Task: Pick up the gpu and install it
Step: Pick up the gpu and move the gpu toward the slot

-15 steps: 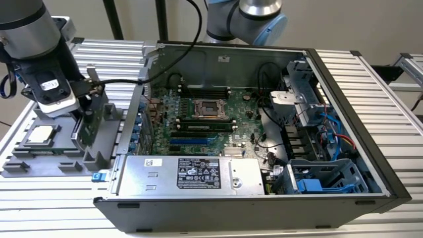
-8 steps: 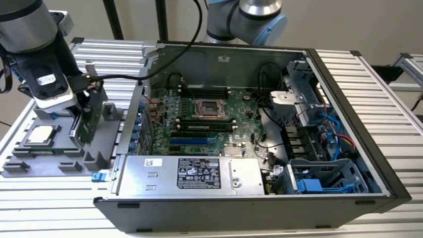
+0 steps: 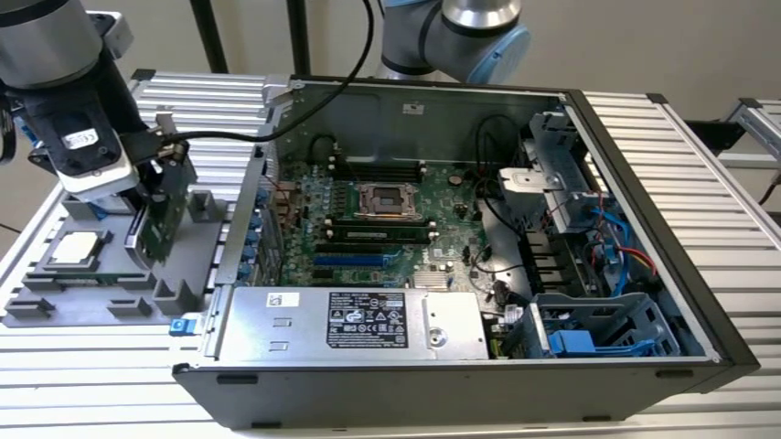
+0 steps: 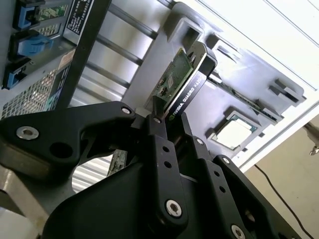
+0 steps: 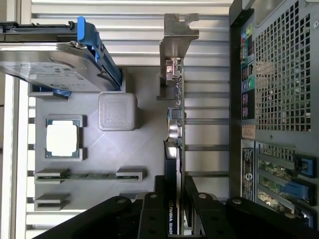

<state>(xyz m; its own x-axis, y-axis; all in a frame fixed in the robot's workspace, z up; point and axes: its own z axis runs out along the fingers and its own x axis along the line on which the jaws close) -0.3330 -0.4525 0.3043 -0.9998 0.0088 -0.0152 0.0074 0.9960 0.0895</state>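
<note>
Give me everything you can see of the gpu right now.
The gpu is a thin green circuit board with a black cooler on one face and a silver metal bracket at one end. It stands on edge over the grey parts tray, beside the open computer case and outside it. The gripper clamps its two faces around the middle of its length.

Silver-grey arm [image 3: 55, 37] with pale blue joint caps [image 3: 503, 44], trailing a black cable [image 3: 364, 46]; white sticker [image 3: 80, 139] on its dark wrist; matt black gripper [image 4: 167, 114] of flat jointed links, pinned with round silver screws [image 4: 173, 208].
</note>
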